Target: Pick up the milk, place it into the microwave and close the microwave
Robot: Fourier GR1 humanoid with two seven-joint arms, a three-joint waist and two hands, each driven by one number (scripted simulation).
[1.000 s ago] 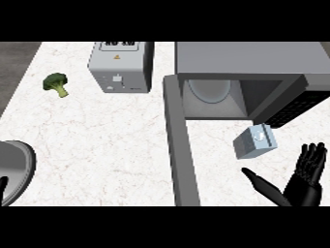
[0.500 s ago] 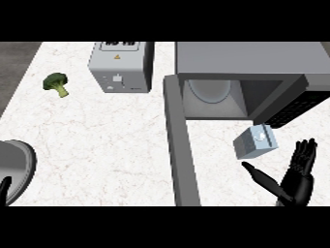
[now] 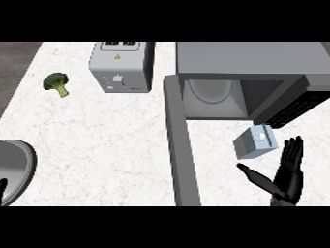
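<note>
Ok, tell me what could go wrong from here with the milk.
1. The right hand is open beside the milk, not around it; closing off-centre could knock the carton over.
2. The milk sits in front of the control panel of the microwave, so the lift inward might clip that edge.

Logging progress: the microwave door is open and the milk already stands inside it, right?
Not quite. The head view shows the microwave door open, but the milk is outside, on the counter in front of the opening, by the open right hand.
</note>
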